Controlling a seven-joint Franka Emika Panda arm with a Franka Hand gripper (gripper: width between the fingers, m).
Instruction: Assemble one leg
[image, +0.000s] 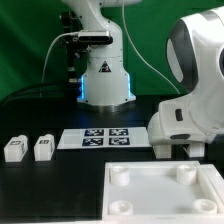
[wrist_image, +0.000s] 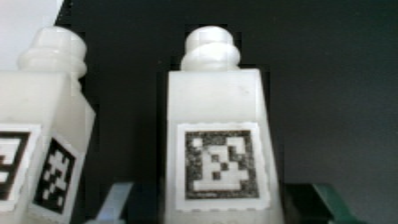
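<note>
Wrist view first: the pincer (wrist_image: 222, 203) is spread, one dark finger (wrist_image: 121, 203) on each side of a leg (wrist_image: 221, 120). A thin strip of dark bench (wrist_image: 134, 90) seems to show between each finger and the leg's flanks, so it is straddled, not pinched. The leg's tag (wrist_image: 221, 160) faces the camera, and a rounded knob (wrist_image: 214, 48) caps its far end. A second leg (wrist_image: 45, 110) lies just beside it, parallel and knobbed the same way, with only a narrow gap of bench between them. It carries tags too.

Now the exterior view: the arm (image: 190, 80) fills the 3 o'clock side of the frame. Its bulk covers most of the spot under the pincer, so only the near end of that leg can be picked out here. The marker board (image: 98, 138) lies flat at the centre. Out at 9 o'clock from the board sit two more legs, an outer leg (image: 15, 149) and an inner leg (image: 43, 148). They lie side by side, near each other but not touching, and well apart from the arm. At 5 o'clock from the board lies the big white tray (image: 165, 190) with round sockets in its corners. At 12 o'clock stands the robot's base (image: 103, 75), lit blue at its foot.
</note>
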